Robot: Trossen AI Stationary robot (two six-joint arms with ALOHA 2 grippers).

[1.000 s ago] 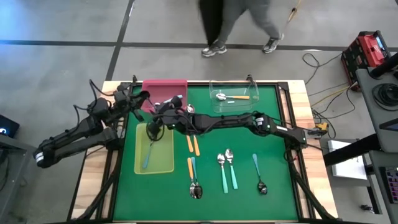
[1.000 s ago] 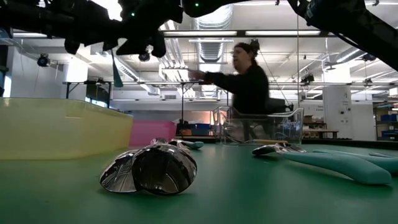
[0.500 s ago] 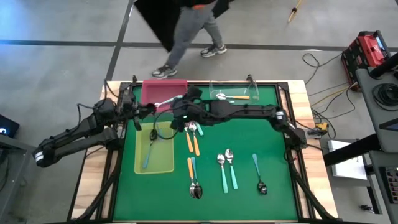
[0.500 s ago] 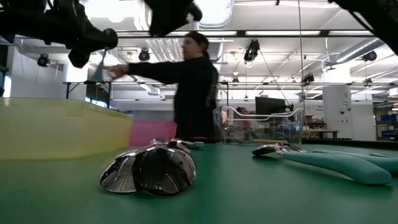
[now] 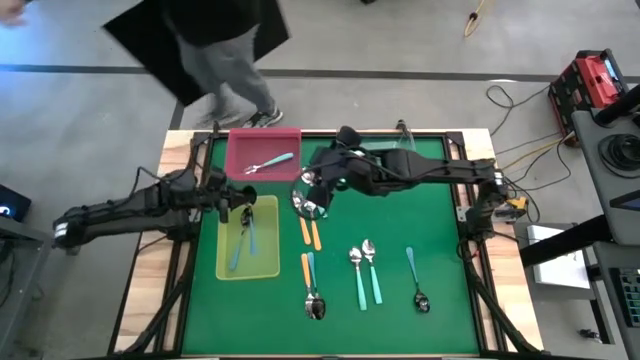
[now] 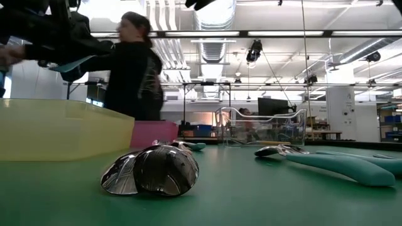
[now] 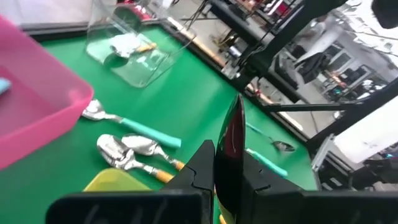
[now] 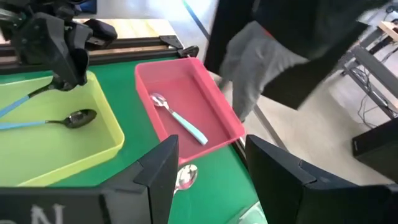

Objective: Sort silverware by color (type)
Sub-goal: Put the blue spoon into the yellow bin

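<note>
High view: left gripper (image 5: 243,208) clamps a spoon (image 5: 247,228) above the yellow tray (image 5: 226,270). Right gripper (image 5: 318,190) hangs with fingers spread, empty, near the pink tray (image 5: 240,162). More spoons (image 5: 364,272) lie on the mat.
Right wrist view: teal spoon (image 8: 180,122) lies in the pink tray.

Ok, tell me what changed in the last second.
The right claw pulled back rightward, open, leaving a light-blue spoon in the pink tray. The left claw, shut on a teal spoon, moved over the yellow-green tray. Spoons on the mat stayed.
</note>
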